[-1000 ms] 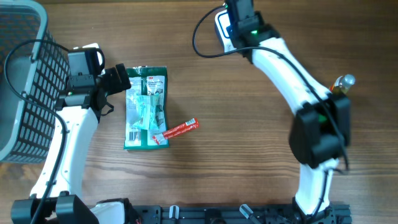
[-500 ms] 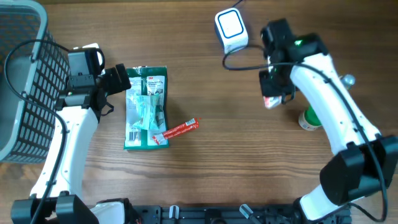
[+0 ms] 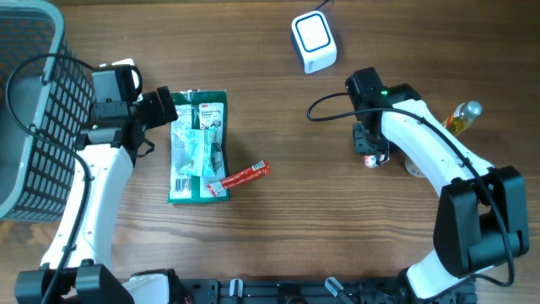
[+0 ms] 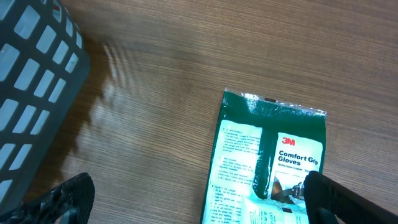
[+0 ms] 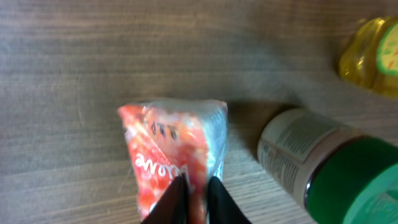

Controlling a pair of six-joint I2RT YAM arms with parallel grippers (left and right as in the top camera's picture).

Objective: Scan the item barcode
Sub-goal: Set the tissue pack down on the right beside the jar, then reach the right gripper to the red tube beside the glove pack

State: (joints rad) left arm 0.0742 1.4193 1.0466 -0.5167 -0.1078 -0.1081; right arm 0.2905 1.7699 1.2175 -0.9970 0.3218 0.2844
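Packet (image 5: 174, 146): red and clear pouch lying on the counter (image 3: 278, 236), right of centre, just beside the jar.
Right gripper (image 5: 196, 196): above the packet, fingers nearly together with only a narrow gap, straddling the packet's near edge; whether they pinch it, I cannot tell.
Jar (image 5: 311, 165): green lid, white label, upright to the right of the packet, partly under the right arm in the overhead view.
Stick (image 3: 240, 176): thin red sachet, tilted, one end overlapping the lower right corner of the gloves.
Gloves (image 3: 199, 145): flat green pack, left of centre, lengthwise along the counter.
Left gripper (image 4: 199, 198): fingers spread wide, holding nothing, poised over the pack's upper left part.
Bottle (image 3: 462, 116): yellow with a silver cap, standing near the right edge, beyond the jar.
Basket (image 3: 38, 110): grey mesh, at the far left edge.
Scanner (image 3: 314, 40): white box with a blue rim, at the far side, well apart from the packet.
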